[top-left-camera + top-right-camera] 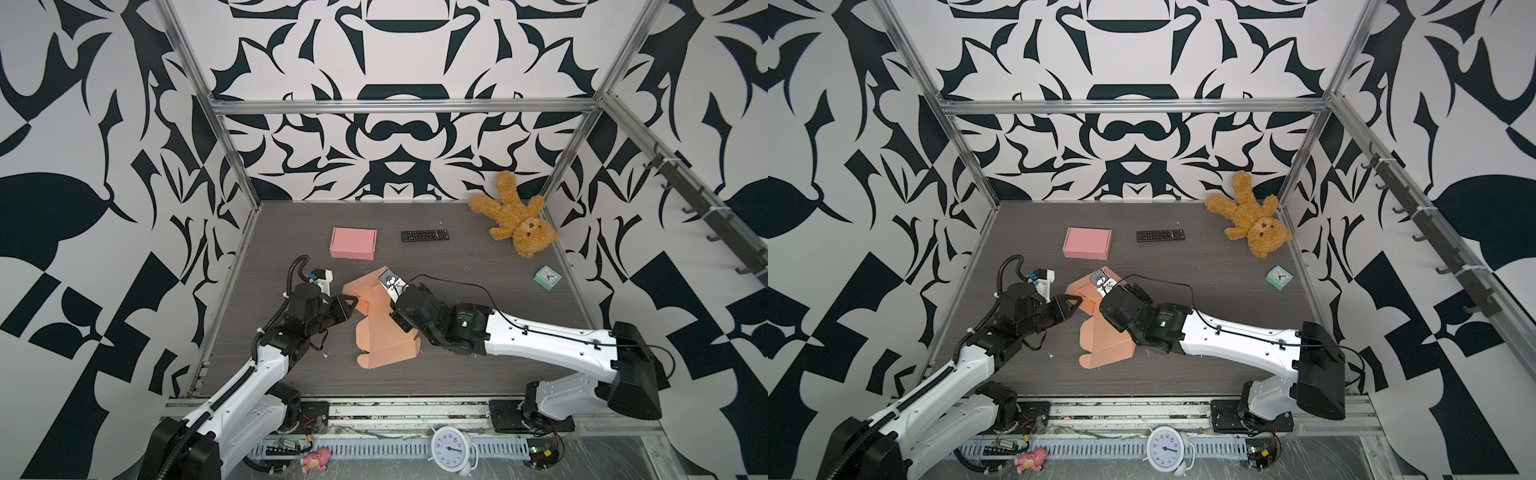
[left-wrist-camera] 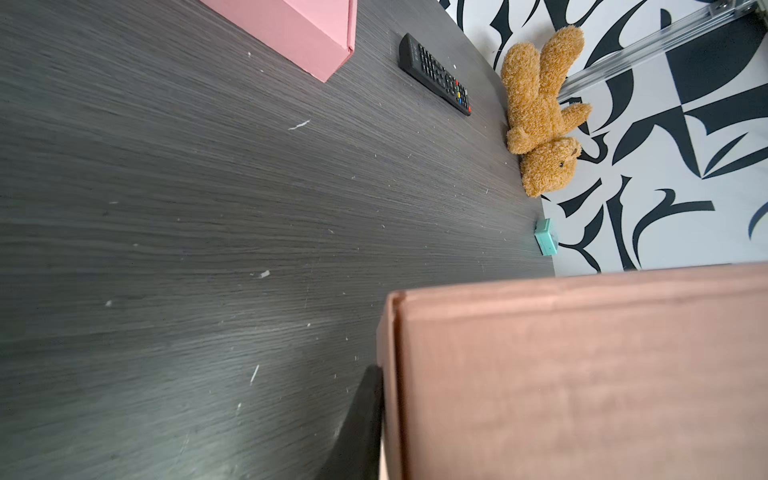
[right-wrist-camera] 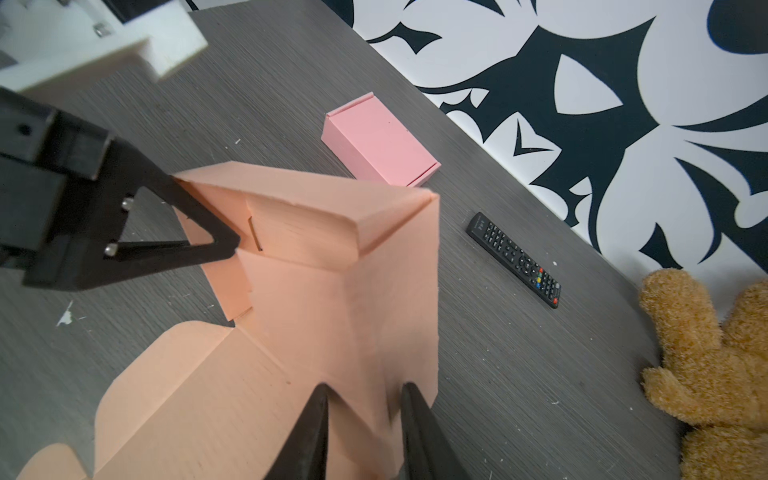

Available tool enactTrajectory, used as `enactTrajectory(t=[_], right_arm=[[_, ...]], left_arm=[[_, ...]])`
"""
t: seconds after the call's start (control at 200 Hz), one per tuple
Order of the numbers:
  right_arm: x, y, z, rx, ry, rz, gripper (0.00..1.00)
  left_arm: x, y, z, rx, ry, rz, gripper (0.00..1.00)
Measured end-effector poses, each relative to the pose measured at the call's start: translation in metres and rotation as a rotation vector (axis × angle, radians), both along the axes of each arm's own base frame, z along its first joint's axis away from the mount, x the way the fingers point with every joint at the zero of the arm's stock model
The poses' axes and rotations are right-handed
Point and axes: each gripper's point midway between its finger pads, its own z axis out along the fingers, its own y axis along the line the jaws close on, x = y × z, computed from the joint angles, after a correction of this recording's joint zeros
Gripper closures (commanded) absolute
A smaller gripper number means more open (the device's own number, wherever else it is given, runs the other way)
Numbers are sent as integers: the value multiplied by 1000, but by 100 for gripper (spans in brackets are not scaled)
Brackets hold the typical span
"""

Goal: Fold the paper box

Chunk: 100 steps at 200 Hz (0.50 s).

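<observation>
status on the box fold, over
Left end effector shut on raised wall of paper box. Right end effector open over its floor. Pink box, remote stand apart.

Black-and-white patterned walls, aluminium frame rails, dark grey wood-grain tabletop.

White-shelled, black-jointed left arm and right arm. Thin black cable at centre; ribbed conduit centre-left.

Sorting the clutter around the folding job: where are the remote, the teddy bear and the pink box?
remote (image 1: 424,235), in a top view, keypad middle.
teddy bear (image 1: 510,216), in a top view, belly.
pink box (image 1: 354,241), in a top view, lid centre.
</observation>
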Motion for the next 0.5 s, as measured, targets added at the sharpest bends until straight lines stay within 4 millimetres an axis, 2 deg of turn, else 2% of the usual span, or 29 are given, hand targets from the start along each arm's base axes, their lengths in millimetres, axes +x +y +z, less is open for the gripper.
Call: enactTrajectory(t=[0.5], right_arm=[[24,11,12,-214,-132,-116,68]], left_arm=[[6,-7,0,-58,7,5,83]])
